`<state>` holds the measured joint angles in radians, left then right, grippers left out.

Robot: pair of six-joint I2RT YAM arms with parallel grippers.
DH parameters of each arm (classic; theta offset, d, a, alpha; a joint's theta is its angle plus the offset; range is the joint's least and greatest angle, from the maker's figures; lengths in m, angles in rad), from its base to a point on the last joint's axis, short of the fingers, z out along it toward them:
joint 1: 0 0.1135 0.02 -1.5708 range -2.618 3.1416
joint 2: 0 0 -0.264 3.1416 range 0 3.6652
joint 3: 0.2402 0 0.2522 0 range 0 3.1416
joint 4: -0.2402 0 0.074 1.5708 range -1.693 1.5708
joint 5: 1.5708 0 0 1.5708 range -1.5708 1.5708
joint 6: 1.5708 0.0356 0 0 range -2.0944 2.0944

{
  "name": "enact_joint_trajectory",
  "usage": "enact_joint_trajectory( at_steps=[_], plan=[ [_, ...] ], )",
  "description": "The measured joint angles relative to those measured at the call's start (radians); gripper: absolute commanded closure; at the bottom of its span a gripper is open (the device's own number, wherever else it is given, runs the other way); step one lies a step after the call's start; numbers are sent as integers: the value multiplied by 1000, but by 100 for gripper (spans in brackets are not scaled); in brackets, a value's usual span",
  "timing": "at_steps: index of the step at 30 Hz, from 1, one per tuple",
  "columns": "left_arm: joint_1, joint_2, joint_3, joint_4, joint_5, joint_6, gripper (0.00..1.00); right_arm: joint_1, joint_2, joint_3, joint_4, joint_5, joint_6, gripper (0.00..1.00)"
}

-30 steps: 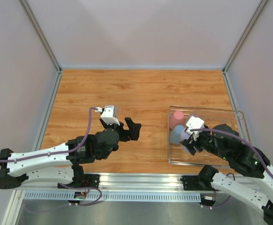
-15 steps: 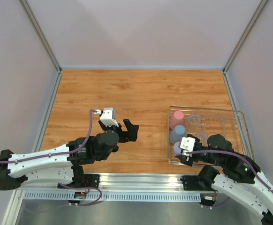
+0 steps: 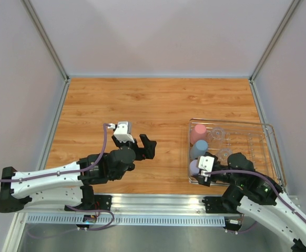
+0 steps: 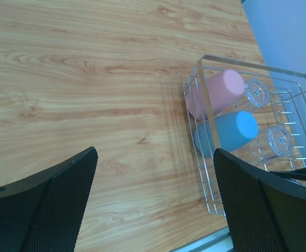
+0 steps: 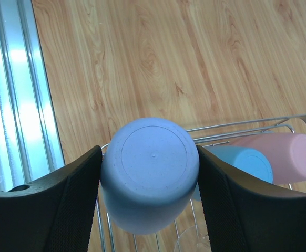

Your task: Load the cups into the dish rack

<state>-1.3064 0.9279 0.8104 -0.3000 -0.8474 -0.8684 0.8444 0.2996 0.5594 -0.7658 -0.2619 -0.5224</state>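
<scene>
Right gripper (image 5: 149, 153) pinching lavender cup (image 5: 152, 176), base up, fingers against both its sides. The cup sits at the near-left corner of the rack (image 3: 232, 121), just near of the blue cup (image 3: 199, 149). Pink cup (image 3: 198, 133) is behind blue along the rack's left side, bases showing. Two tumblers (image 4: 255, 93) stand to their right inside the rack. Left gripper (image 4: 154, 153) spread wide, holding nothing, over bare table (image 3: 158, 102) left of the rack.

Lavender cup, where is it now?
Top view: the lavender cup is in the right gripper, at the dish rack's near-left corner, next to the blue cup.
</scene>
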Motion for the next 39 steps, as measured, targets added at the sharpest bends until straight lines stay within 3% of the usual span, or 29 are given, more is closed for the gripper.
enact_joint_trajectory(
  at_steps=[14, 19, 23, 39],
  plan=[
    [3, -8, 0, -3, -5, -5, 0, -35, 70, -32, 67, 62, 67, 99],
    [8, -33, -3, -3, -13, -5, 0, -59, 70, -31, 62, 63, 66, 89],
    [12, -40, -7, -3, -18, -3, 0, -64, 70, -31, 56, 61, 65, 68],
    [14, -40, -23, -2, -23, -5, 0, -69, 81, -29, 4, 12, 63, 44]
  ],
)
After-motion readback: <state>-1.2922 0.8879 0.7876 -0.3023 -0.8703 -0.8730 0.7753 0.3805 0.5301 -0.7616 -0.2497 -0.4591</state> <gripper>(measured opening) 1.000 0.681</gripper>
